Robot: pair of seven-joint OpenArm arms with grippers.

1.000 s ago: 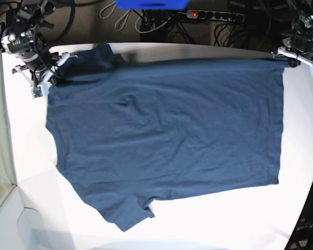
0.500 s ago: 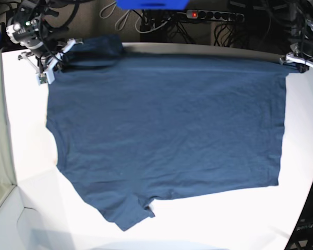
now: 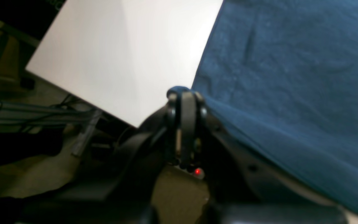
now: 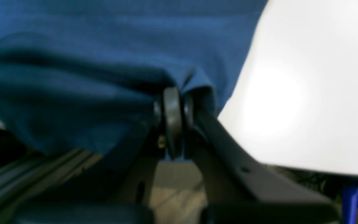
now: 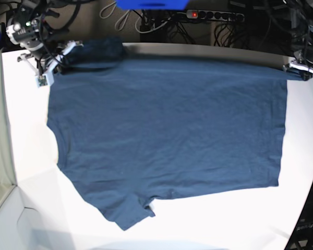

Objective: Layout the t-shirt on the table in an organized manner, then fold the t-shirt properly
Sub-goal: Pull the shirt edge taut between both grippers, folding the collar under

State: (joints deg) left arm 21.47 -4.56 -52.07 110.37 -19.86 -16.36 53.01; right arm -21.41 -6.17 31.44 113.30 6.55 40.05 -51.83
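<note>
With the t-shirt [image 5: 167, 135] spread across the table [image 5: 26, 156], my left gripper [image 3: 183, 93] and right gripper [image 4: 172, 93] are each clenched on a far-edge corner, good holds since I judge the cloth light, limp and stretchy

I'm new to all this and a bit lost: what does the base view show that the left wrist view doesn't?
Only the base view shows the whole t-shirt spread out, both sleeves, and the right claw at its far corner. Only the left wrist view shows up close the left claw pinched shut on the shirt's hem corner. Both show blue cloth on the table.
</note>
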